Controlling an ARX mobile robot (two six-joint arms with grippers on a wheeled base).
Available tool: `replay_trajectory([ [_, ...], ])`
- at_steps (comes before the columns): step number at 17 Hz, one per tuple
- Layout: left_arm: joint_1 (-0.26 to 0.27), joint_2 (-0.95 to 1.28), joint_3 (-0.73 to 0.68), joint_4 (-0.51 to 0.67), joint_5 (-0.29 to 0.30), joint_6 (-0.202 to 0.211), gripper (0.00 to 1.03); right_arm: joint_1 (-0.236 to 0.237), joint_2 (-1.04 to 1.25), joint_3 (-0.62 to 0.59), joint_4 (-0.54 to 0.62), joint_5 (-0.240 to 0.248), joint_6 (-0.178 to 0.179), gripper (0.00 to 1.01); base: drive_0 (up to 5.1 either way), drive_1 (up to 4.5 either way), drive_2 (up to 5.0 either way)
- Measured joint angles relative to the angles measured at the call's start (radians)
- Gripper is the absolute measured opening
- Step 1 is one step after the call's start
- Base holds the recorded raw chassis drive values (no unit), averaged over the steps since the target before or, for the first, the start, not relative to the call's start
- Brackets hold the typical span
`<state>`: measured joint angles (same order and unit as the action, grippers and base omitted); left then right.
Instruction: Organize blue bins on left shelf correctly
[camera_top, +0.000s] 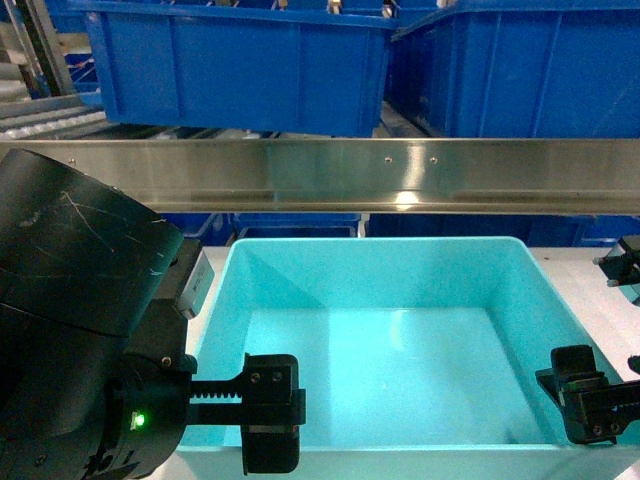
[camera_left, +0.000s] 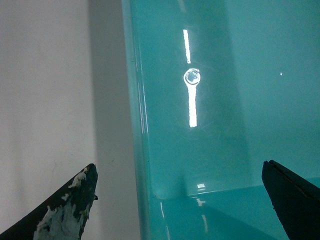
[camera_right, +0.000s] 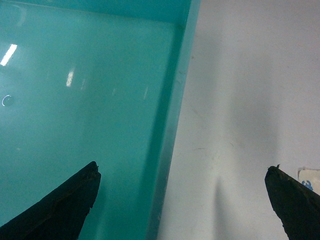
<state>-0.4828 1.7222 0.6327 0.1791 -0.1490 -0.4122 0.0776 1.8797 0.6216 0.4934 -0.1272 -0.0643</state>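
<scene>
Two claws spread | left claw (camera_left: 180, 200) straddles turquoise bin (camera_top: 380, 300) left wall | right claw (camera_right: 182, 200) right wall

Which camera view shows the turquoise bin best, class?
The head view: it shows the bin nearly whole, all four walls and its floor. The left wrist view shows only its left wall, floor and part of an end wall; the right wrist view only its right wall, floor and part of an end wall.

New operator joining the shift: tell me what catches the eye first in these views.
The empty turquoise bin fills the centre foreground on the white tabletop. Both grippers are open astride its side walls: the left gripper over the left wall, the right gripper over the right. Behind, a steel shelf bar carries royal-blue crates.
</scene>
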Motion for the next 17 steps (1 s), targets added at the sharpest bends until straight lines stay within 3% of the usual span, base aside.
replay_trajectory([
  [1, 0.000, 0.000, 0.000, 0.000, 0.000, 0.000, 0.98, 0.000, 0.000, 0.000, 0.000, 0.000, 0.000, 0.98, 0.0, 0.00, 0.0],
  [2, 0.000, 0.000, 0.000, 0.000, 0.000, 0.000, 0.90, 0.000, 0.000, 0.000, 0.000, 0.000, 0.000, 0.96, 0.0, 0.00, 0.0],
  [11, 0.001, 0.000, -0.001, -0.001, -0.009, -0.014, 0.01, 0.000, 0.000, 0.000, 0.000, 0.000, 0.002, 0.03, 0.0, 0.00, 0.0],
  [17, -0.011, -0.023, -0.003, -0.031, -0.021, -0.028, 0.02, 0.001, -0.040, -0.019, -0.026, -0.017, 0.024, 0.02, 0.0, 0.00, 0.0],
])
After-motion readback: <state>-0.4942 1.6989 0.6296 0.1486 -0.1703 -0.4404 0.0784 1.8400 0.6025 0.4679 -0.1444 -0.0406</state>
